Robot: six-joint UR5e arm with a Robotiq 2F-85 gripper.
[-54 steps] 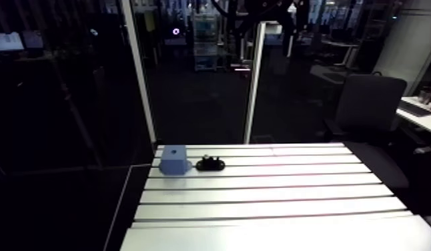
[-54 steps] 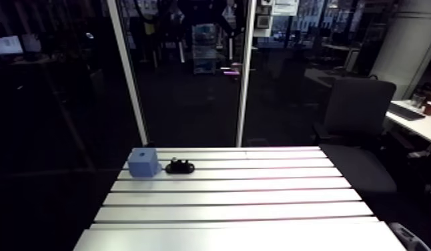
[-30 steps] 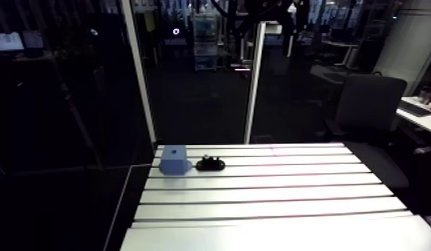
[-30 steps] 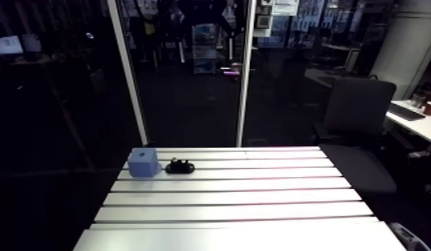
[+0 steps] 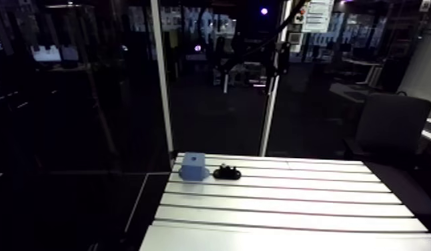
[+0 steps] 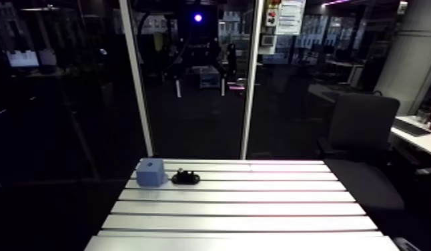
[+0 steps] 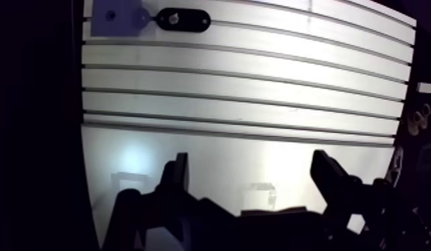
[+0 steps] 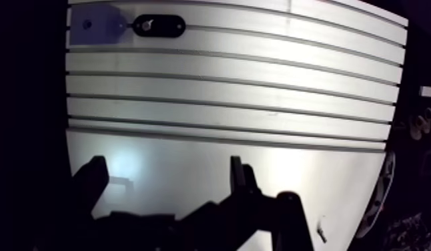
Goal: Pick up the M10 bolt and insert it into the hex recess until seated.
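Observation:
A blue block (image 7: pixel 115 15) with a small dark hole in its top stands at the table's far left corner. Right beside it lies a black oval holder (image 7: pixel 183 19) with a small pale round spot in its middle; I cannot tell whether that spot is the bolt. The arm view shows the same pair, the blue block (image 5: pixel 193 165) and the black holder (image 5: pixel 227 173), side by side in the back row. My gripper (image 7: pixel 251 177) hangs high over the table's near end, far from both. It is open, and only bare table shows between its fingers (image 7: pixel 177 177). It also appears in the arm view.
The slotted aluminium table (image 5: pixel 285 207) runs in long grooved strips between me and the two parts. Its left edge drops into darkness just beside the block. Two white upright posts (image 5: pixel 161 80) stand behind the far edge. An office chair (image 6: pixel 361 127) is off the right side.
The whole arm view has shifted, so the camera moved with the arm. The blue block and the black holder keep their places on the table.

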